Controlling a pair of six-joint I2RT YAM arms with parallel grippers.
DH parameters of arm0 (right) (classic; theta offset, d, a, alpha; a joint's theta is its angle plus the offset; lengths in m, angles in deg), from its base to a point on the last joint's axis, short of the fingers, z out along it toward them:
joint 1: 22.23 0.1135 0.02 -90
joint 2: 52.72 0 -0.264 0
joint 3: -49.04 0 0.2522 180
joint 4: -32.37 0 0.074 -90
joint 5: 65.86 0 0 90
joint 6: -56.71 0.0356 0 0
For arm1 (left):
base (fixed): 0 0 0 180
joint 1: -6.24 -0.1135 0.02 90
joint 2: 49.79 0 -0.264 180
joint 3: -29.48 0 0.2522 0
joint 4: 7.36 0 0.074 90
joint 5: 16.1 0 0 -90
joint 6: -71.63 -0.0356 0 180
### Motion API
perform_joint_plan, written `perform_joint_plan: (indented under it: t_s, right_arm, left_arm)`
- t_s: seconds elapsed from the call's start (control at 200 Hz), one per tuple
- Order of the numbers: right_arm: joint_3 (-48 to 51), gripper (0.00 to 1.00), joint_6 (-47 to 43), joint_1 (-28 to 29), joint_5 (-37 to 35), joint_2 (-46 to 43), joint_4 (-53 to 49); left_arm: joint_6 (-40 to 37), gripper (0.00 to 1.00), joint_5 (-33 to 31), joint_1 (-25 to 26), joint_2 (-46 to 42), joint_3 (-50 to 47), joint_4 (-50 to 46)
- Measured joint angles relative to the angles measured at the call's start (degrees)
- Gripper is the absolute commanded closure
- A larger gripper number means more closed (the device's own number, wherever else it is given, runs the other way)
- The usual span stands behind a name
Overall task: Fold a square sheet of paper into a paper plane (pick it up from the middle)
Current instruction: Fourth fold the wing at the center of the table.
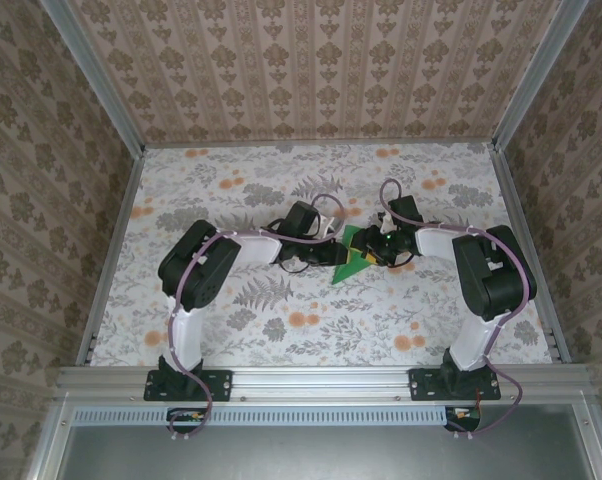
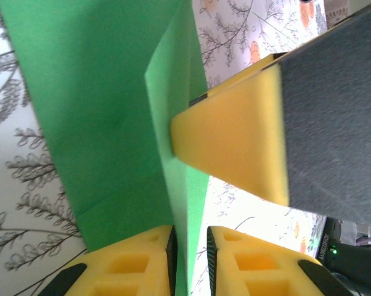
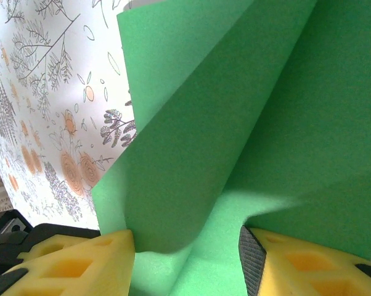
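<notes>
The half-folded square sheet of paper [image 1: 351,268] lies in the middle of the table [image 1: 281,190] and looks thin, light and floppy, so I would pinch it softly at the crease, where the left gripper [image 2: 190,243] sits a little open around a flap and the right gripper [image 3: 187,243] gapes wide.
</notes>
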Motion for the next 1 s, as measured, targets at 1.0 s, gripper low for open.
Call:
perform_joint_plan:
  t_s: [1.0]
  right_arm:
    - [-4.2, 0.41, -4.6, 0.8, -2.1, 1.4, -7.0]
  left_arm:
    - [0.2, 0.88, -4.3, 2.1, -6.4, -3.3, -0.2]
